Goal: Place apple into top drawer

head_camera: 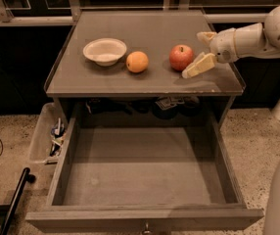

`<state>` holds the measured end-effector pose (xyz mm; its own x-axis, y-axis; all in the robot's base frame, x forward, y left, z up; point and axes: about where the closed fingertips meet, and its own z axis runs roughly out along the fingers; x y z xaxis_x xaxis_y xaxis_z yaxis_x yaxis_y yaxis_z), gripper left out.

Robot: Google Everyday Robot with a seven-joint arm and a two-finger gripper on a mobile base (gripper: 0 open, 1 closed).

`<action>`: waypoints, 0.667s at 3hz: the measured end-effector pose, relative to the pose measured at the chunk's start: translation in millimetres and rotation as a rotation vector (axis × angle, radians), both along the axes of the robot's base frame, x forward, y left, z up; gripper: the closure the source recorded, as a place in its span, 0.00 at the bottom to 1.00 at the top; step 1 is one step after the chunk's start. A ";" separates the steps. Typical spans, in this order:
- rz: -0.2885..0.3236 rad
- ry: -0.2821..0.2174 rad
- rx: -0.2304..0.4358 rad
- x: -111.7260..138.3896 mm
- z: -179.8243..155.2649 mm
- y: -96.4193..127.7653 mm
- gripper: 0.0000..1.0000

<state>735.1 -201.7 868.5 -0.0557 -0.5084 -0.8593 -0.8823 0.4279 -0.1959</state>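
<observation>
The red apple (180, 57) sits on the grey cabinet top (145, 80), right of centre. My gripper (202, 51) comes in from the right, just beside the apple, its two cream fingers (198, 65) spread open with nothing between them; one finger lies low near the apple's right side, the other further back. The top drawer (140, 168) is pulled fully out below the cabinet top, wide and shallow, with nothing in it; a small metal knob (146, 226) shows on its front.
An orange fruit (137, 61) and a white bowl (105, 51) sit left of the apple. A clear plastic bin (49, 136) of clutter hangs at the drawer's left. A black pole (13, 199) lies on the floor at the lower left.
</observation>
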 end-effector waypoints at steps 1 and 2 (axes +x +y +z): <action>0.055 0.052 0.011 7.0 -14.4 15.5 0.00; 0.061 0.053 0.010 6.6 -14.0 16.1 0.19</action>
<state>741.7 -185.5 854.6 -0.0704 -0.5034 -0.8612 -0.9156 0.3752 -0.1445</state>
